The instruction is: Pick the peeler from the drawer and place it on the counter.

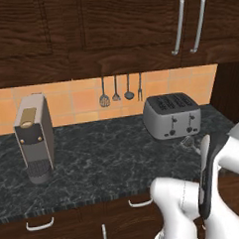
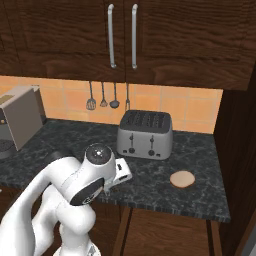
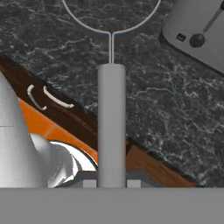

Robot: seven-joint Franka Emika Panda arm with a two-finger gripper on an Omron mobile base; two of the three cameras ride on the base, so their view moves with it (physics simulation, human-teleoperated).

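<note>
My fingers (image 3: 111, 183) are clamped on the peeler (image 3: 111, 127), handle squeezed between the two tips at the bottom of the hand view. It sticks straight out from me, with its thin wire loop head out over the black marbled worktop (image 3: 175, 113). The toaster (image 2: 145, 134) sits just beyond, near the back wall. There's a small round tan disc (image 2: 182, 179) to its right, and a coffee machine (image 1: 35, 136) way off left.

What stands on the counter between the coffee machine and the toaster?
Nothing: in the left base view, the counter is bare between the coffee machine and the toaster. Utensils hang on the wall above.
</note>
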